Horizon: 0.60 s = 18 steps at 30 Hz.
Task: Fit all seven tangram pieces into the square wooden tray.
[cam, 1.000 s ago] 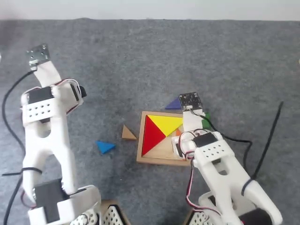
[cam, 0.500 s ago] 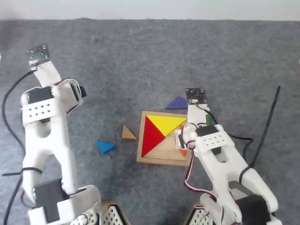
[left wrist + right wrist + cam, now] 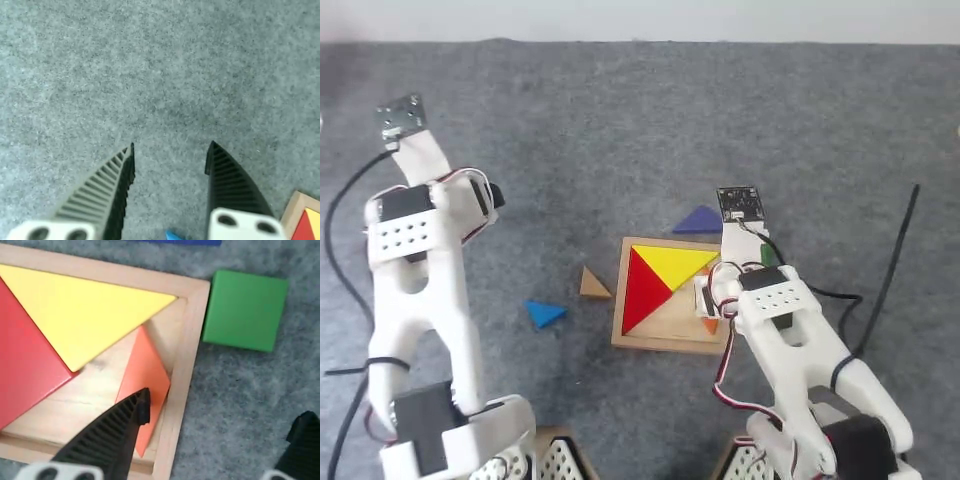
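Note:
The square wooden tray (image 3: 619, 336) holds a red triangle (image 3: 645, 290) and a yellow triangle (image 3: 675, 262). An orange parallelogram (image 3: 147, 372) lies inside against the tray rim (image 3: 187, 340), seemingly overlapping it. My right gripper (image 3: 222, 420) is open over that rim, one finger (image 3: 135, 412) above the orange piece, the other over the carpet. A green square (image 3: 245, 310) lies just outside the tray. A blue triangle (image 3: 544, 313), a tan triangle (image 3: 592, 284) and a dark blue piece (image 3: 698, 220) lie loose on the carpet. Open, my left gripper (image 3: 171, 147) is over bare carpet.
Grey carpet covers the table. The left arm (image 3: 415, 240) stands at the far left, well away from the tray. Black cables trail beside both arms. The tray's corner (image 3: 300, 212) and a blue tip (image 3: 172, 234) show at the left wrist view's edge.
The right arm has shifted a little to the right and away from the tray's middle. More of the green square is covered by it. The left arm has not moved.

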Motion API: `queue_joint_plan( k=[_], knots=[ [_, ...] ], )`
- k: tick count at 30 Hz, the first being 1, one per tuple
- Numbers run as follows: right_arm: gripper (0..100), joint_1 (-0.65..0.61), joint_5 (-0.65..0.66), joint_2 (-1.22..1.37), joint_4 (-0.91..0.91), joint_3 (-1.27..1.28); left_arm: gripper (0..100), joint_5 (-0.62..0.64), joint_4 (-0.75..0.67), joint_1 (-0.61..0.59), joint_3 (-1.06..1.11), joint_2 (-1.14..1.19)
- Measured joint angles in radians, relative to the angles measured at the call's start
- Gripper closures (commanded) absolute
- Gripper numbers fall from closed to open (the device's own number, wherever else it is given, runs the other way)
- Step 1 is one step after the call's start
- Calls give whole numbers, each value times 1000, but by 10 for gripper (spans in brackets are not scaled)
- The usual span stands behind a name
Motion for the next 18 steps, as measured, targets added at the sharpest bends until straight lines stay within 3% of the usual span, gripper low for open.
queue_joint_plan(
  k=[7, 18],
  knots=[
    [568, -86, -5, -103, 3, 18, 773, 0, 0, 0, 0, 0],
    [567, -198, -259, -84, -2, 18, 773, 0, 0, 0, 0, 0]
  ],
)
